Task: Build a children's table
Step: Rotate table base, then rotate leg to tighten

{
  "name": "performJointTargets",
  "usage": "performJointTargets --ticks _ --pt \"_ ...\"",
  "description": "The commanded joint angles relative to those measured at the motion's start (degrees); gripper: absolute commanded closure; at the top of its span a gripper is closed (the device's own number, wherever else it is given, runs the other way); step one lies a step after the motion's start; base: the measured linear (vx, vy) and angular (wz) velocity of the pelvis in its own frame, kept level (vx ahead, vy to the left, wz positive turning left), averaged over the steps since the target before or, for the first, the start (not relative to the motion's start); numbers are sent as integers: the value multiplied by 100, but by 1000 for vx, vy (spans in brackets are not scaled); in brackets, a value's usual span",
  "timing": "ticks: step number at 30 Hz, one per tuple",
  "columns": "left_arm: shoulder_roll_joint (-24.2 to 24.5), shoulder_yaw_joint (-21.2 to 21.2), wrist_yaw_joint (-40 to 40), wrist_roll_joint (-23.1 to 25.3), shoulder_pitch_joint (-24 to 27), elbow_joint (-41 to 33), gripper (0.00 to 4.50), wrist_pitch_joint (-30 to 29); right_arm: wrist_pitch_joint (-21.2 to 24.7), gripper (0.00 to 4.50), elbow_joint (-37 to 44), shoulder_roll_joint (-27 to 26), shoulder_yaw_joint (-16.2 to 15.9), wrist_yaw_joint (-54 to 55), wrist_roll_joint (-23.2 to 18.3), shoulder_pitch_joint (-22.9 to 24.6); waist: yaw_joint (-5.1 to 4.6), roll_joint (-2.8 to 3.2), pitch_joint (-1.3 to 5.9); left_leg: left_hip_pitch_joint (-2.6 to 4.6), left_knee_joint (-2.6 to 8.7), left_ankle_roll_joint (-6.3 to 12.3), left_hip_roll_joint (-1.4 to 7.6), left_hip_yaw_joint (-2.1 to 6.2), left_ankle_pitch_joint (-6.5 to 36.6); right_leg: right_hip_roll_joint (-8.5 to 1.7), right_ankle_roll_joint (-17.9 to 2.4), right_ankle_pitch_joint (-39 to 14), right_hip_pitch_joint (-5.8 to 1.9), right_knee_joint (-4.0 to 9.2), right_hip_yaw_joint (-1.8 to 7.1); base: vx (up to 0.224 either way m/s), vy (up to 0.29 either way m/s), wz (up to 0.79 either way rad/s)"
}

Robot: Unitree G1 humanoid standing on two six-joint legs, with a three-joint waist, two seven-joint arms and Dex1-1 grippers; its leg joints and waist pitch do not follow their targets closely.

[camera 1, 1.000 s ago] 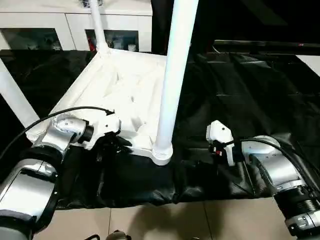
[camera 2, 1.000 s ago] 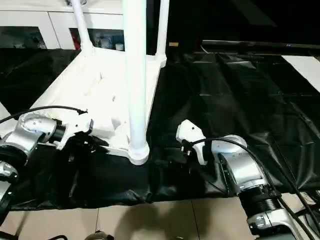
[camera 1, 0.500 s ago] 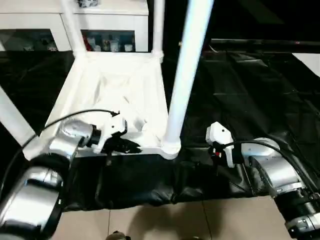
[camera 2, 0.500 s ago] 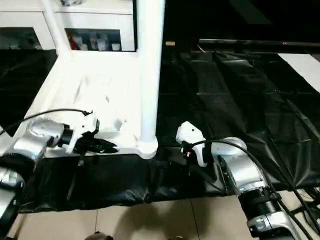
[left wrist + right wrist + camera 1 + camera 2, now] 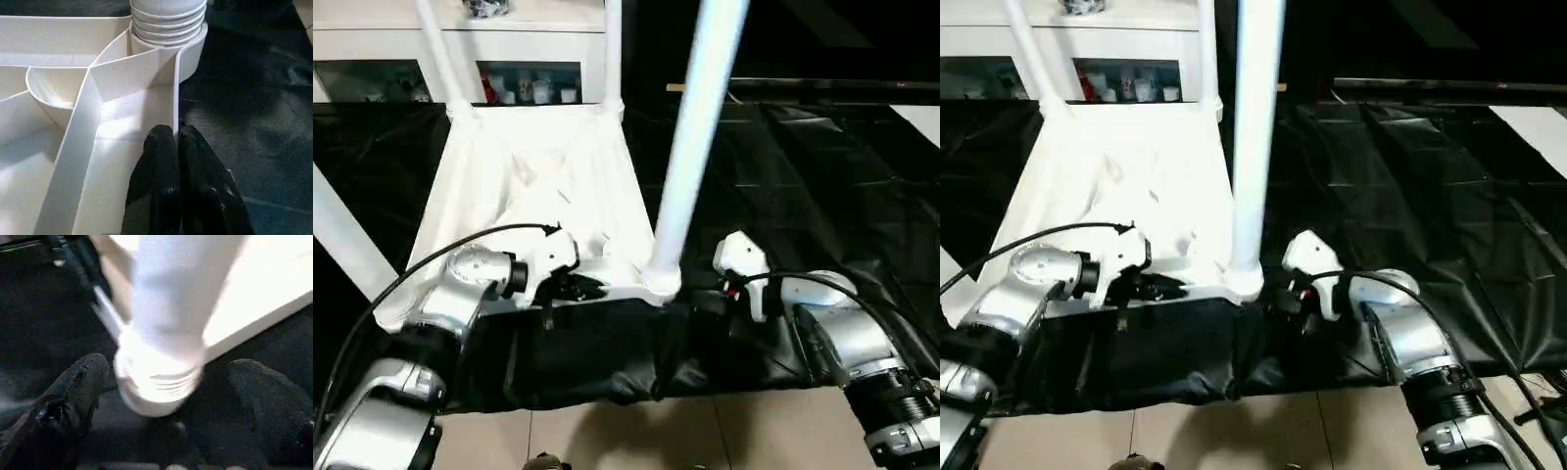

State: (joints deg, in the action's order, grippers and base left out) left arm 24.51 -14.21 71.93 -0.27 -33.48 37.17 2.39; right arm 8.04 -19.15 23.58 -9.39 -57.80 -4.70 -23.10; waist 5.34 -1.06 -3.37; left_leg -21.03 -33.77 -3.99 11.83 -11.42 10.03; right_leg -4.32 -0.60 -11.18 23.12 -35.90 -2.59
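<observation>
The children's table lies upside down on the black sheet, its white tabletop point(image 5: 538, 166) showing the ribbed underside. Legs stand up from its corner sockets; the near right leg point(image 5: 695, 127) is closest. My left gripper point(image 5: 582, 289) is shut on the tabletop's thin near rim wall point(image 5: 175, 98), a short way from the near right socket point(image 5: 168, 44). My right gripper point(image 5: 700, 299) is open, and its fingers point(image 5: 83, 377) flank the ribbed base of the near right leg point(image 5: 166, 333) without visibly touching it.
A white glass-doored cabinet point(image 5: 372, 78) stands behind the table. The black sheet point(image 5: 803, 176) stretches to the right, with a flat white board point(image 5: 922, 117) at its far right edge. Tiled floor point(image 5: 607, 436) lies in front of the sheet.
The tabletop has turned and its near right corner has swung right, up to the right gripper. My left gripper has shut on the rim and travelled right with it. The right arm has stayed put.
</observation>
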Motion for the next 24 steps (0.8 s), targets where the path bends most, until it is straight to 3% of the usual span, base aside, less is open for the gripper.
performJointTargets --ticks 1,5,7,9,10,16,23,24 --pt "-96 -185 265 -115 80 -61 448 17 -86 0 -12 122 102 -7 -73 -34 7 -16 386 89 366 134 149 70 1167 -345 -1234 -901 -257 436 234 0 0 0" --pt "-64 -220 355 -34 -54 36 448 139 -128 0 9 200 142 -50 -105 -9 17 -4 383 91 372 92 149 76 1268 -350 -1176 -1046 -257 454 233 0 0 0" --pt "-83 -168 230 7 -133 110 448 263 -161 0 42 177 169 -47 -149 -2 13 36 388 92 373 73 146 80 1283 -344 -1177 -1006 -255 452 232 0 0 0" --pt "-80 -152 257 -13 -151 94 448 219 -147 0 81 135 158 -89 -190 6 13 16 394 90 369 75 148 80 1274 -343 -1197 -924 -262 441 230 0 0 0" --pt "-84 -132 336 -72 -161 81 448 117 -116 0 118 83 101 -154 -213 15 11 49 398 91 369 76 149 80 1273 -340 -1226 -858 -263 438 228 0 0 0" --pt "-123 -68 417 -183 -151 133 448 48 -102 0 -3 -145 -81 -6 -152 -99 9 50 406 86 363 97 149 77 1207 -335 -1343 -627 -267 410 220 0 0 0" --pt "-122 -55 408 -168 -166 206 448 4 -212 0 -523 -402 -254 329 139 -356 -8 49 400 103 376 -6 149 79 1326 -355 -1282 -956 -255 435 231 0 0 0" --pt "-123 -52 409 -170 -166 205 450 -1 -207 18 -528 -410 -249 325 130 -361 -8 48 401 97 376 -2 151 82 1300 -354 -1284 -899 -257 427 232 0 0 0"
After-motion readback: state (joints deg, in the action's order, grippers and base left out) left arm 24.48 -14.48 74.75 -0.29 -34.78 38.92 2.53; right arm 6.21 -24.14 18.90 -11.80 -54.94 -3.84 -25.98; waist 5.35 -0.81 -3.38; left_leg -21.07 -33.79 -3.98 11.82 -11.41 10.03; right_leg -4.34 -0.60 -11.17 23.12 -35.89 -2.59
